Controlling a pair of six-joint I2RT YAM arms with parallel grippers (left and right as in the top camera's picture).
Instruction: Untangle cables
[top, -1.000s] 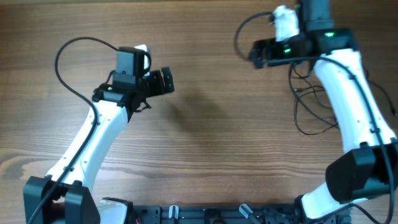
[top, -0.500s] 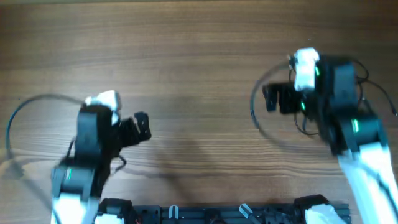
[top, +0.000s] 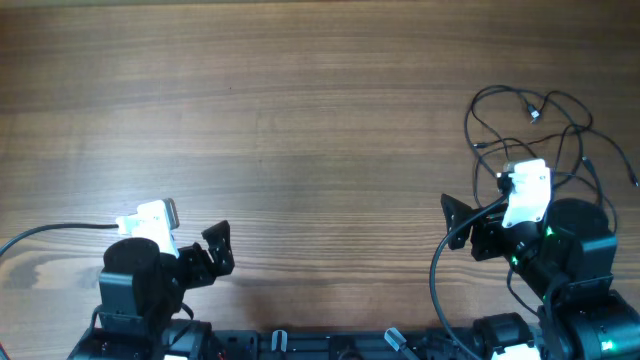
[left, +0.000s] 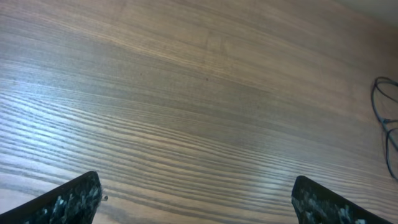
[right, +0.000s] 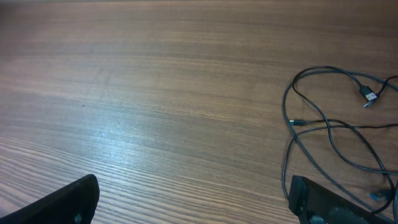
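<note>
Left black two-finger claw (top: 218, 250) hangs wide open and empty above the brown wood-grain table (top: 300, 120). Right black claw (top: 462, 226) also gapes wide, gripping nothing. Thin black cables with silvery plug ends (top: 534, 113) lie in loose overlapping loops at the table's right side, near the right claw.

We saw the right gripper (right: 189, 202) spread wide, its dark fingertips (right: 68, 199) at the lower corners with bare wooden table (right: 155, 93) between them. The cables (right: 323, 134) lay in loose overlapping loops at the right, one silvery plug (right: 370, 96) near the edge
</note>
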